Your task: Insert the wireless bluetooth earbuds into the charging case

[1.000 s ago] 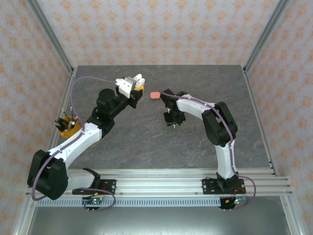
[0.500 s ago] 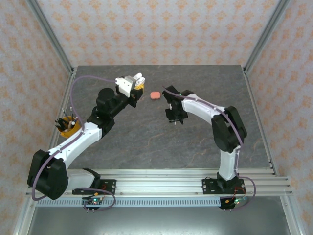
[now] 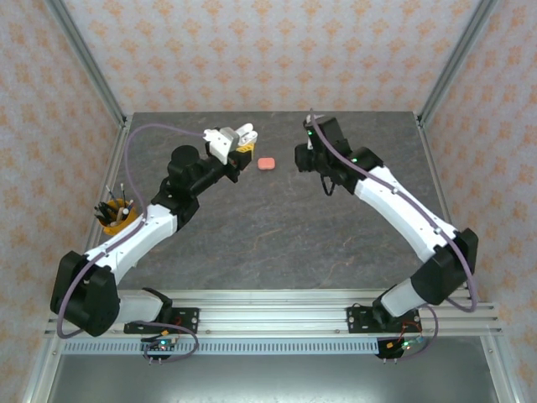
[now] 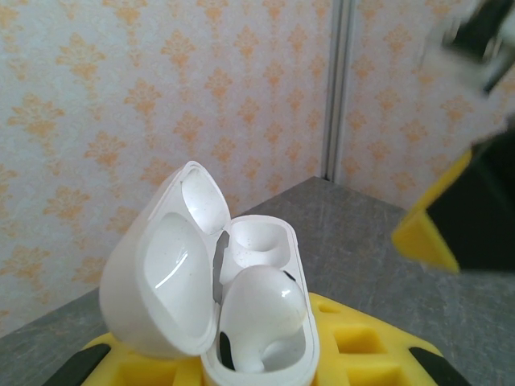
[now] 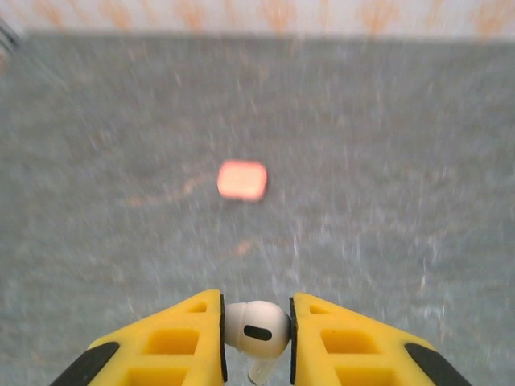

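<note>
The dark grey stone-patterned worktop (image 3: 268, 252) has both arms stretched toward its far side. An orange cup of tools (image 3: 116, 217) stands at its left edge. The left hand (image 3: 238, 139), raised over the far left part, is pressed onto the base of a glossy white plastic charging case (image 4: 173, 281), whose hinged lid stands open. A small coral-red pebble-shaped case (image 3: 267, 163) lies closed on the worktop between the two hands. One bay of the white case holds a rounded white plastic earbud (image 4: 261, 310). The right hand (image 5: 256, 305), above the worktop near the coral-red case, pinches a second white stemmed earbud (image 5: 257, 328) between its yellow fingers.
</note>
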